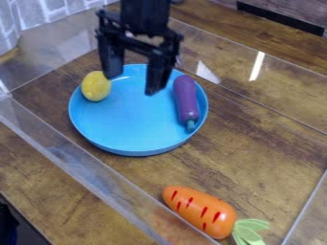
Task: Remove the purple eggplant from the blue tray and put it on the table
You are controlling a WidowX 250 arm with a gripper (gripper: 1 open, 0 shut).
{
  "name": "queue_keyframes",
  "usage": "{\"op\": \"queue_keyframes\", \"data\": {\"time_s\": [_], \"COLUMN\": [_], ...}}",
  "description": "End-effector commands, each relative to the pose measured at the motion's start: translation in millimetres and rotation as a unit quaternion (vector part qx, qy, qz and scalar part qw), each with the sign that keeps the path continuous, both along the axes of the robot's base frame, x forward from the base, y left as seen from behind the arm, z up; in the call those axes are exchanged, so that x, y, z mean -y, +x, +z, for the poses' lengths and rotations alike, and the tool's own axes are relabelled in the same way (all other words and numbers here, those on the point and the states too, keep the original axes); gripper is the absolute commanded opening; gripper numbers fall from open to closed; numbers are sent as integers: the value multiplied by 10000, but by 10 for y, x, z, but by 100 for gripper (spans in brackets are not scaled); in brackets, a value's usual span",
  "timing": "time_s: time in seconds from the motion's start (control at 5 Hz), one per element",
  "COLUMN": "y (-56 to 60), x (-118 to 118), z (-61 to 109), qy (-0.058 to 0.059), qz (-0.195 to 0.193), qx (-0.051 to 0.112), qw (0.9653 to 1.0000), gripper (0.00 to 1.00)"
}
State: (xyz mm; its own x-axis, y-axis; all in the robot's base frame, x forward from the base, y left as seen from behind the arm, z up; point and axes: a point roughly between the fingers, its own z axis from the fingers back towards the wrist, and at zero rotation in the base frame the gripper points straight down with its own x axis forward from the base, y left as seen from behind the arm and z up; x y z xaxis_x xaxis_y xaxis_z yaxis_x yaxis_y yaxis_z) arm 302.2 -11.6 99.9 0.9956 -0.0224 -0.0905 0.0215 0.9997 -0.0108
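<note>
The jaws stand wide apart and grip nothing; the gripper (134,78) points straight down over the blue tray (121,134), its two dark fingers hanging above the tray's upper middle portion, apart from every object. One finger (113,60) sits toward the lemon side of the tray, the other nearer the eggplant side, so the opening appears set for a descent rather than a hold. The purple eggplant (188,100) lies inside the tray against the right rim, its length running roughly from the tray's far edge toward the near edge, darker stem end at the near end. It is just beside the gripper's nearer finger but not between the fingers. A yellow lemon (96,85) rests on the tray's left side, near the rim, well apart from the eggplant. An orange carrot (202,212) lies outside the tray, on the table (269,124), toward the near right. Clear acrylic walls (76,172) border the table around the tray. Judgement: the task is at the approach stage, nothing lifted; the gripper needs to shift toward the tray's right rim to straddle the eggplant. The curved rim beside the eggplant may obstruct one finger.
</note>
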Motion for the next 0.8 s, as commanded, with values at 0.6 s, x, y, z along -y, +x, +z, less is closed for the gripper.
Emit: {"op": "queue_keyframes", "data": {"time_s": [0.6], "y": [231], "x": [176], "z": [-95], "qy": [62], "qz": [-101], "qx": [359], "qw": [9993], "gripper": [100]}}
